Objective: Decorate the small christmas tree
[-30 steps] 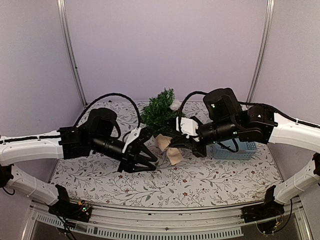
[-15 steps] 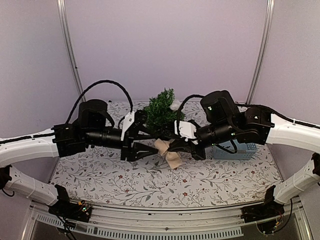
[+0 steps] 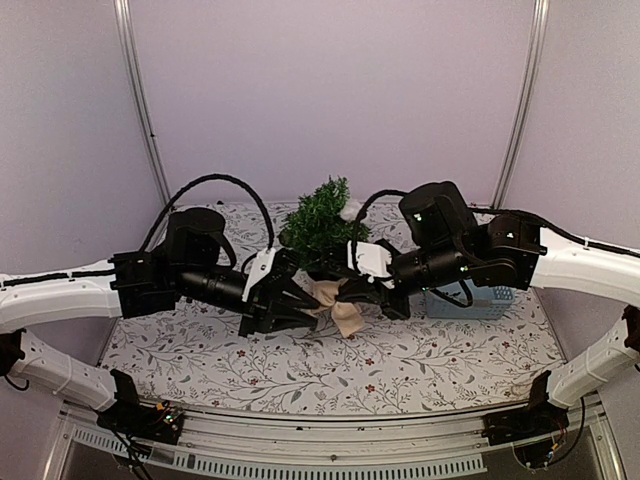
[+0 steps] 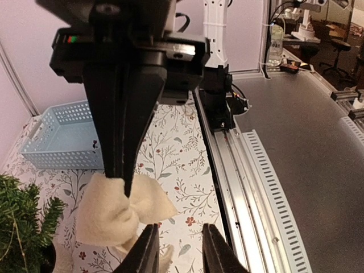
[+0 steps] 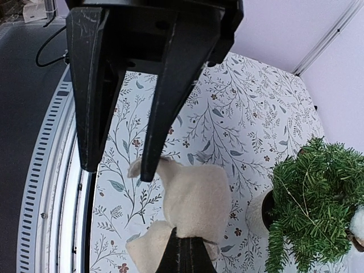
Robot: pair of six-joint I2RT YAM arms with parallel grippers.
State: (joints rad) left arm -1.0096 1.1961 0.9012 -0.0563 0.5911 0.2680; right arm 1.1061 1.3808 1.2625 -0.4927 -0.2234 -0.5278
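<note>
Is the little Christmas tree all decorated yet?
Not yet. Done: one white ornament sits in the small christmas tree. In hand: the right gripper pinches a cream bow beside the tree, with the left gripper open next to it. Left: the bow must go onto the branches.

Floral table (image 3: 200, 350); tree (image 3: 318, 215), blue basket (image 3: 482, 299)

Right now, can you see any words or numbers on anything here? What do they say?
No words or numbers can be read here.
The cream bow, the blue basket, the small christmas tree and the flowered tablecloth show no writing.
The bottle far back in the left wrist view may carry a label, but it is too small and blurred to read.
</note>
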